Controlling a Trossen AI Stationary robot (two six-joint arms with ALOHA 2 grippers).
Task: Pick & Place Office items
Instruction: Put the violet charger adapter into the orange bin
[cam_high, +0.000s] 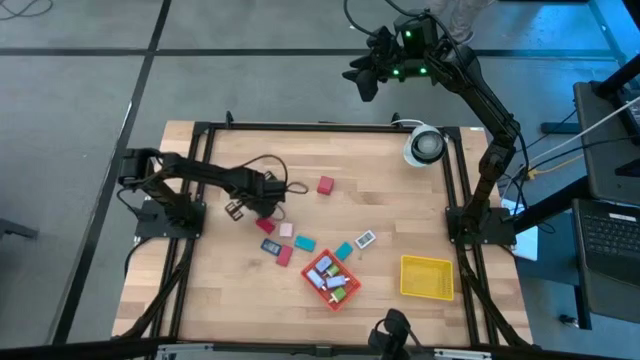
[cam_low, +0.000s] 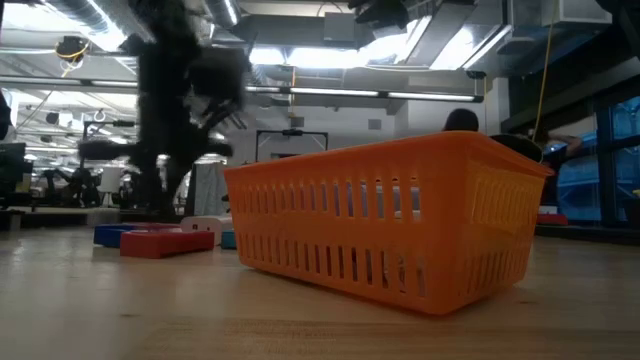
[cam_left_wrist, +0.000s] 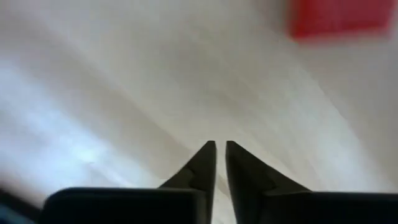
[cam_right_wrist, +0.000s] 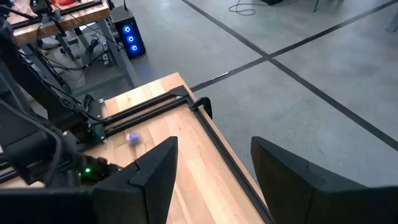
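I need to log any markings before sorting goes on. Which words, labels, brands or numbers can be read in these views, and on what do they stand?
None can be read.
Pieces in the orange-red tray: pale faces, possibly labels, too small to read.
Teal piece on the table: too small to read any print it may have.
Orange basket: no print visible.

grey tiled floor (cam_high: 80, 60) with dark seams, bright ceiling lights (cam_low: 300, 55) overhead
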